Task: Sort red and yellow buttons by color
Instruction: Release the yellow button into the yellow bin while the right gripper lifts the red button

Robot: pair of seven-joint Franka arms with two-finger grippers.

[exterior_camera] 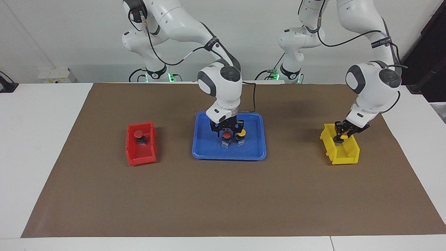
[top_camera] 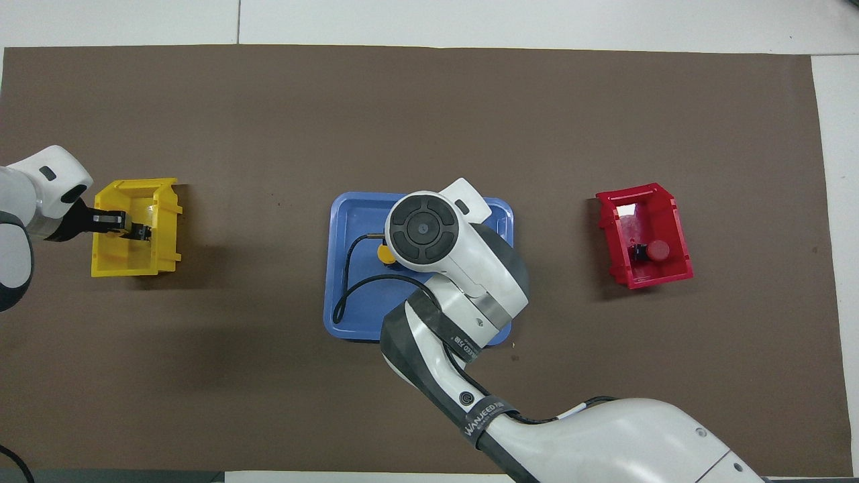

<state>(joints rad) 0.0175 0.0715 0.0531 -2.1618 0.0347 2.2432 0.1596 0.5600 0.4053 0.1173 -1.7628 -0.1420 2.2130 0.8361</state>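
Observation:
My right gripper (exterior_camera: 228, 131) is down in the blue tray (exterior_camera: 209, 153), open, with its fingers on either side of a red button (exterior_camera: 227, 135). A yellow button (exterior_camera: 241, 134) stands right beside it in the tray, and its cap peeks out from under my wrist in the overhead view (top_camera: 385, 253). Another red button (exterior_camera: 138, 134) lies in the red bin (exterior_camera: 131, 153). My left gripper (exterior_camera: 340, 136) is tilted down inside the yellow bin (exterior_camera: 345, 158), shut on a second yellow button (exterior_camera: 344, 137).
The bins and tray stand in a row on brown paper (exterior_camera: 223, 198): the red bin (top_camera: 679, 228) toward the right arm's end, the yellow bin (top_camera: 168, 221) toward the left arm's end. A black cable (top_camera: 345, 295) loops over the tray.

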